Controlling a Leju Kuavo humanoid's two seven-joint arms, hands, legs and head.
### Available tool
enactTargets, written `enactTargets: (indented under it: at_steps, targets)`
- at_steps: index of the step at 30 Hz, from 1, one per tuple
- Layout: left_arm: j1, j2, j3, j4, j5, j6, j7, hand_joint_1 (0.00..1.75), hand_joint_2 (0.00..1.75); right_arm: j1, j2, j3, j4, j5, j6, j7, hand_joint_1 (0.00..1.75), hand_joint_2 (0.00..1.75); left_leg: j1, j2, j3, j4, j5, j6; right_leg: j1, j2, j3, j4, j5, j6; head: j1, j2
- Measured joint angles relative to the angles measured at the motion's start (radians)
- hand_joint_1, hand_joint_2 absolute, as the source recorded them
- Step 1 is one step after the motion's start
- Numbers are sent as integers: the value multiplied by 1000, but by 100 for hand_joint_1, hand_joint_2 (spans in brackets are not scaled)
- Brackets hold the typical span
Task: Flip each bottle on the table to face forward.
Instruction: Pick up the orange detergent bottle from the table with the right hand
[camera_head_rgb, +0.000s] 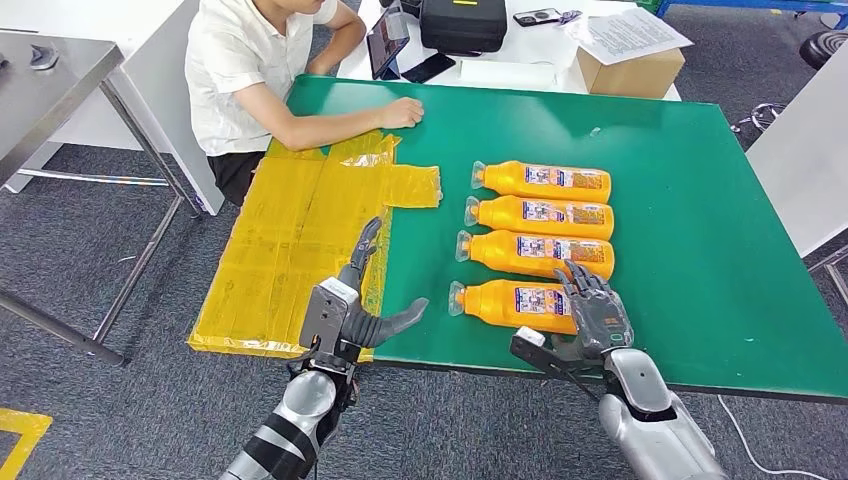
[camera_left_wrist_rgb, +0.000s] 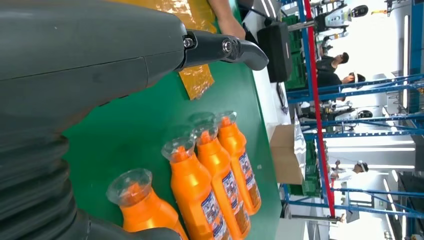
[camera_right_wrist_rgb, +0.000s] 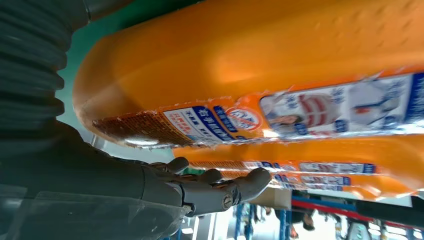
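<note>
Several orange bottles with clear caps lie side by side on the green table (camera_head_rgb: 700, 240), caps to the left, labels up. The nearest bottle (camera_head_rgb: 505, 302) (camera_left_wrist_rgb: 145, 212) (camera_right_wrist_rgb: 250, 65) lies by the front edge, with the second bottle (camera_head_rgb: 535, 250) (camera_left_wrist_rgb: 197, 192) and third bottle (camera_head_rgb: 540, 215) behind it. My right hand (camera_head_rgb: 598, 312) reaches over the nearest bottle's base end, its fingers (camera_right_wrist_rgb: 215, 187) stretched across the top and its thumb on the near side, not closed around it. My left hand (camera_head_rgb: 350, 310) (camera_left_wrist_rgb: 90, 60) hovers open at the table's front edge, left of that bottle's cap.
A yellow taped sheet (camera_head_rgb: 300, 230) covers the table's left part. A person sits at the far left corner with a forearm (camera_head_rgb: 350, 125) on the table. Behind stand a cardboard box (camera_head_rgb: 630, 65), a black case (camera_head_rgb: 462, 25) and a tablet (camera_head_rgb: 385, 45).
</note>
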Motion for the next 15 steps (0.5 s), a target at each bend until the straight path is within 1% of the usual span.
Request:
enactTargets:
  at_steps: [4,12,15]
  targets:
    - [0,0,-5,0,0,-9,6,0,175,-20,1,0,36,-28,32,-13,0,175,0,1,2,0,0,0,0,0,1,0,0,0,0,0]
    - [3,1,-9,-1,8,-11,24,0,175,-36,-9,-2,65,-82,120,-3,0,175,0,1,6,0,0,0,0,0,5,-1,0,0,0,0]
    - [3,2,-9,-1,8,-12,25,0,175,-45,-14,-3,75,-96,138,-5,0,175,0,1,8,0,0,0,0,0,7,-1,0,0,0,0]
